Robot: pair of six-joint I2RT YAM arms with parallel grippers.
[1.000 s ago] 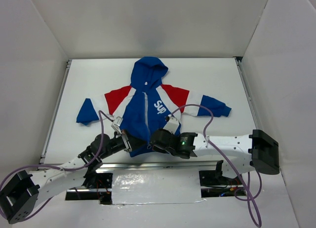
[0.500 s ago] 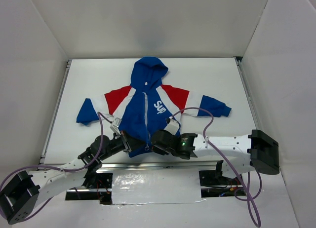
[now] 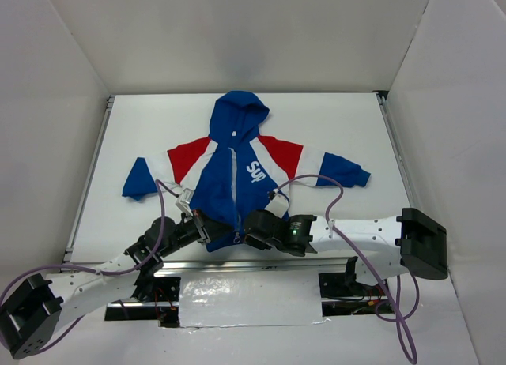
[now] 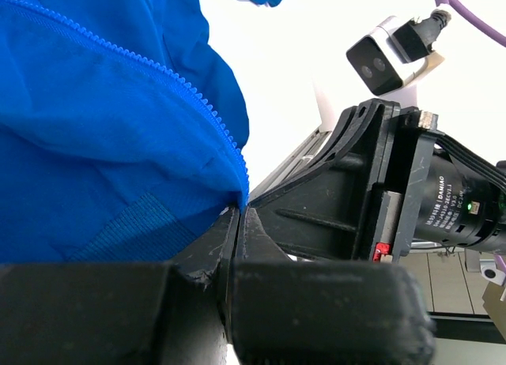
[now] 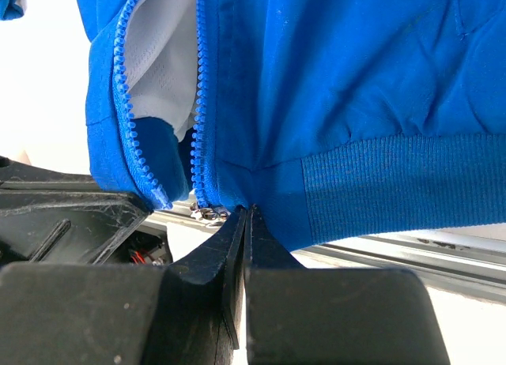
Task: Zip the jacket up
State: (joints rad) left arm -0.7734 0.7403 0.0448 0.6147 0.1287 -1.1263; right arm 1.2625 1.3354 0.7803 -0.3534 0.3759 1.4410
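Blue-and-red hooded fabric jacket [image 3: 217, 193] lies flat on the white counter [image 3: 356, 128], hood away. My left fingers [image 4: 202, 258] and right fingers [image 5: 273, 262] each pinch its hem beside the unjoined zipper [image 5: 199, 104]; I'd level both ends before seating the pin.

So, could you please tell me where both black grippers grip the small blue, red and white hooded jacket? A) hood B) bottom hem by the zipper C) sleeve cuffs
B: the wrist views show the left gripper and right gripper each shut on the jacket's bottom hem beside the zipper teeth.
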